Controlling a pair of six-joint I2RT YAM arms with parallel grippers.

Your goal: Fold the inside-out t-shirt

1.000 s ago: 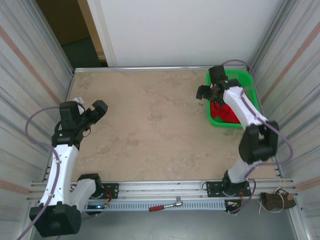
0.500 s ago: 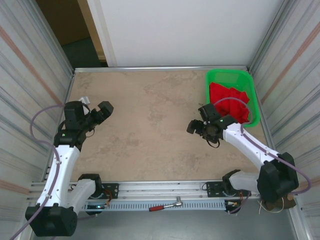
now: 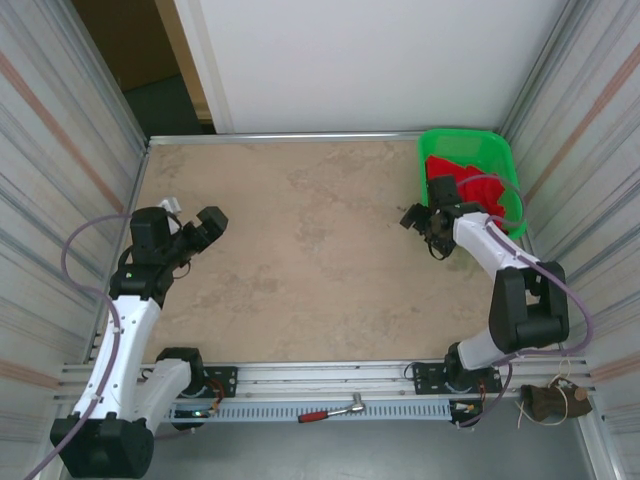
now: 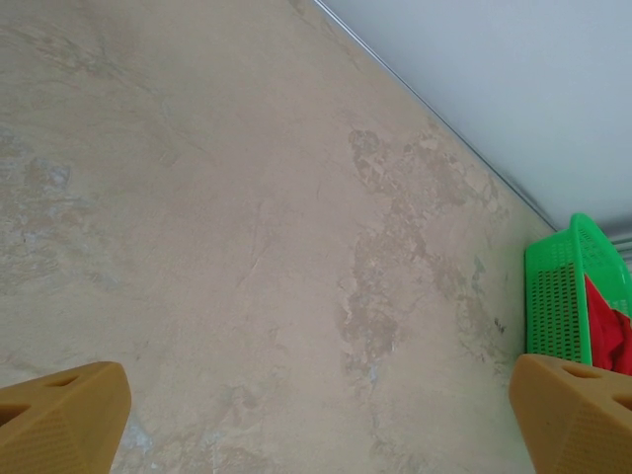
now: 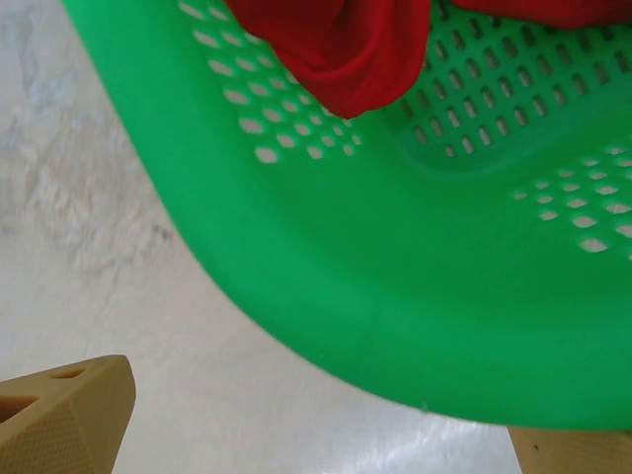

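T-shirt is sitting bunched up inside the green basket, zero folding done, right hand spread empty just beside the basket, left hand spread too, well away from it.

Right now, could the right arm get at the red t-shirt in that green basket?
Probably yes. The right gripper hangs open right beside the green basket, and the t-shirt lies uncovered inside. Only the basket's near wall stands between them, so it would need to go over the rim.
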